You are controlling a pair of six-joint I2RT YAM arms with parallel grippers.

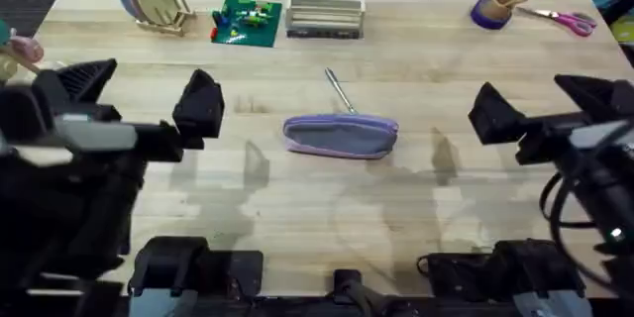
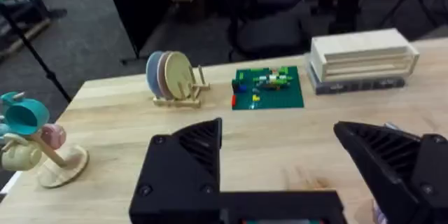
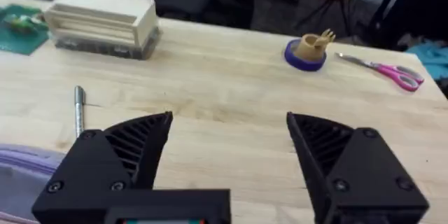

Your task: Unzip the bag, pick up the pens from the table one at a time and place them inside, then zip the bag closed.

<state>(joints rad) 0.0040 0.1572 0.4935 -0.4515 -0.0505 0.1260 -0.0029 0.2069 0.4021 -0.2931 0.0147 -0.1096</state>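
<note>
Two grippers hang wide open and empty, left gripper (image 1: 201, 105) and right gripper (image 1: 492, 113) flanking the bag (image 1: 341, 137) mid-desk (image 1: 297, 208), probably staged to tackle its zipper. One silvery pen (image 1: 340, 90) lies just behind it.

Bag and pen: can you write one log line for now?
bag: zipped, on table | pen: beside bag | left hand: open, empty | right hand: open, empty
</note>
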